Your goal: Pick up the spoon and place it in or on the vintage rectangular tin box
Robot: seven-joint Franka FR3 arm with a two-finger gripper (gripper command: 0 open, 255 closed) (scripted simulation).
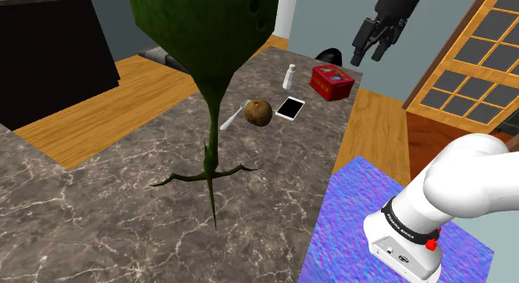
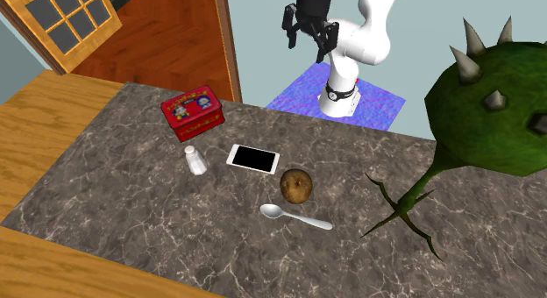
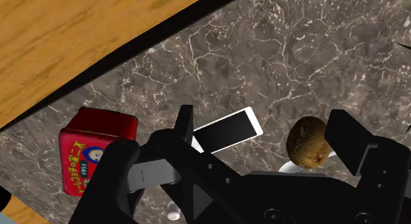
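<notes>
Tool [image 2: 309, 44] raised high off the counter [image 2: 131, 209], fingers apart, empty. Spoon [image 2: 296, 217] lies flat just beside potato [image 2: 296, 186]. Tin [image 2: 193, 112] well apart, beyond phone [image 2: 253, 159].

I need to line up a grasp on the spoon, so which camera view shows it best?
The second exterior view: the spoon lies whole, in plain sight, beside the potato. The shoulder view shows it far off, partly behind the potato. In the wrist view the gripper hides almost all of it.

Spoon [image 2: 295, 216] just beside brown potato [image 2: 296, 186]
</notes>
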